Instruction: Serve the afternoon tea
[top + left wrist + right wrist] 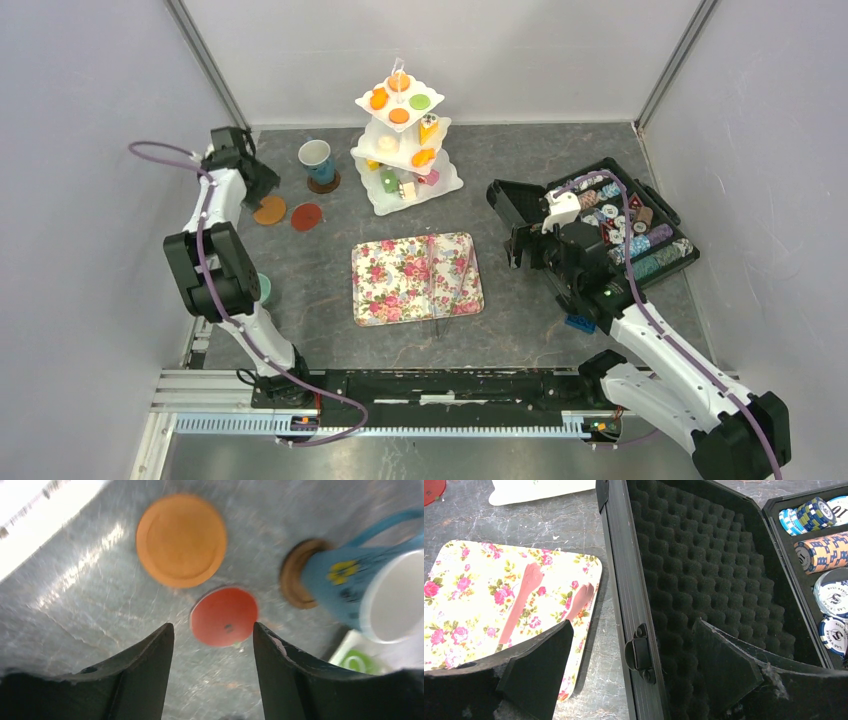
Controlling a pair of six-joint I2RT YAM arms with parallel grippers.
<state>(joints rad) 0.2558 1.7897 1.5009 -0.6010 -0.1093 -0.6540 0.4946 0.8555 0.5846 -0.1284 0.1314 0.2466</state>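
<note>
Your left gripper (212, 628) hangs at the far left of the table, fingers apart and empty. Its wrist view is blurred, but it shows the red saucer (224, 616) between the tips, probably lying below them rather than touching. The orange saucer (269, 210) lies just left of the red one. Next comes the teal cup (317, 158), upright on a brown saucer (323, 184). The cakes (399, 115) sit on the white tiered stand (378, 203) at the back centre, and the floral tray (400, 285) lies in front of it. Your right gripper (633, 624) has its fingers spread, holding nothing, at the open black case (704, 555).
</note>
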